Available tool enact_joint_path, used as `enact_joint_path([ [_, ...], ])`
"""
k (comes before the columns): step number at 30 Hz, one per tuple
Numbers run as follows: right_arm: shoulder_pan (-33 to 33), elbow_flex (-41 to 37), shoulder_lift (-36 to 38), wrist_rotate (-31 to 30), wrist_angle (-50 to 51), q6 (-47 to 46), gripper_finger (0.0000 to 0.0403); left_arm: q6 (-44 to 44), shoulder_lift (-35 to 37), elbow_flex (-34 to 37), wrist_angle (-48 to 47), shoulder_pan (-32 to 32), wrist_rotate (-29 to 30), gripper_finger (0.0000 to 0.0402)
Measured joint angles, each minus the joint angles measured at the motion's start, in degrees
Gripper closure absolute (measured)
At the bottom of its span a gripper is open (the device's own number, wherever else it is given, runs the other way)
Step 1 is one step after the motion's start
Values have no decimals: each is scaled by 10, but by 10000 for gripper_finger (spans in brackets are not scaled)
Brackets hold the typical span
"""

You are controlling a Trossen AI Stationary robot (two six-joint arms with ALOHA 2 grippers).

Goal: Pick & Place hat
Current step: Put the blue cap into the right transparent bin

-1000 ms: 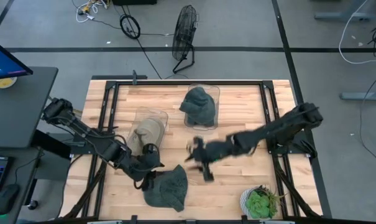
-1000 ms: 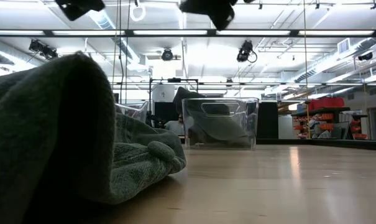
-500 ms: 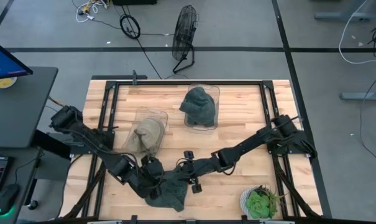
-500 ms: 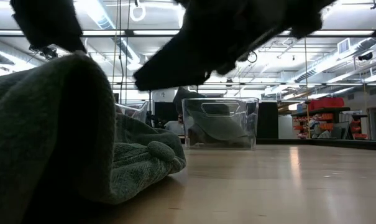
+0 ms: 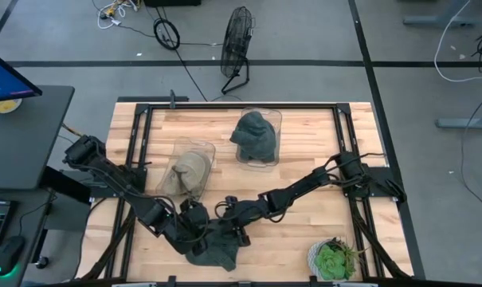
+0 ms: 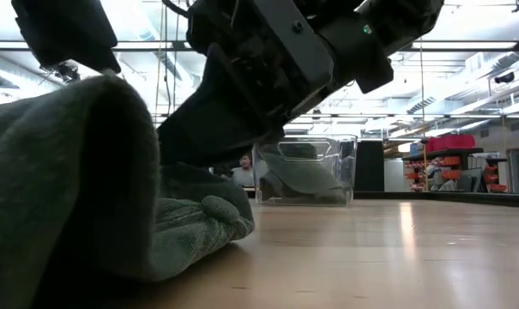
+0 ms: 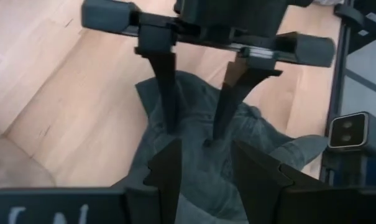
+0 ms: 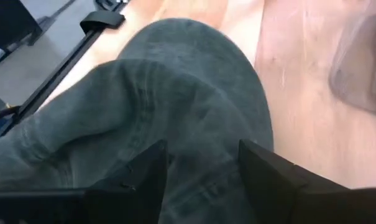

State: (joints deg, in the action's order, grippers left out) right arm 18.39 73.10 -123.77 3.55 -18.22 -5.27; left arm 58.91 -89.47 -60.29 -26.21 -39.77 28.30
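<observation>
No brand or readable label shows on the hats or bins; only a blurred white mark on the left wrist housing appears, too cut off to read. The dark green hat (image 5: 215,249) lies crumpled on the table (image 5: 304,231) at about 6 o'clock, near the front edge. The left claw (image 5: 199,226) sits at the hat's 10 o'clock edge, its fingers (image 7: 169,171) part open and held above the cloth. The right claw (image 5: 234,229) meets it from 2 o'clock, fingers (image 8: 268,171) spread and pressed into the fabric. Half a second ago the right claw was just beside the hat's edge; a second ago it hung well apart at the table's centre. The tan hat (image 5: 186,171) and the other green hat (image 5: 255,135) have stayed in their clear bins toward 12 o'clock, and a potted plant (image 5: 334,258) stands at 5 o'clock.
</observation>
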Motion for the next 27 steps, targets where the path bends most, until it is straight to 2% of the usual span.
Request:
enact_joint_path([
  [8, -3, 1, -2, -40, 82, -23, 225, -1, 0, 0, -9, 0, 5, 260],
  [12, -6, 2, -1, -52, 109, -75, 283, -2, 0, 0, -12, 0, 6, 260],
  [16, -4, 1, 12, -51, 134, -104, 376, -2, 0, 0, -16, 0, 7, 260],
  [19, 1, -1, 41, -54, 169, -129, 385, -1, 0, 0, -17, 0, 7, 260],
  [23, 10, 0, 125, -112, 255, -153, 379, -1, 0, 0, -20, 0, 7, 260],
  [27, 21, -1, 224, -222, 351, -157, 395, -1, 0, 0, -20, -1, 15, 260],
])
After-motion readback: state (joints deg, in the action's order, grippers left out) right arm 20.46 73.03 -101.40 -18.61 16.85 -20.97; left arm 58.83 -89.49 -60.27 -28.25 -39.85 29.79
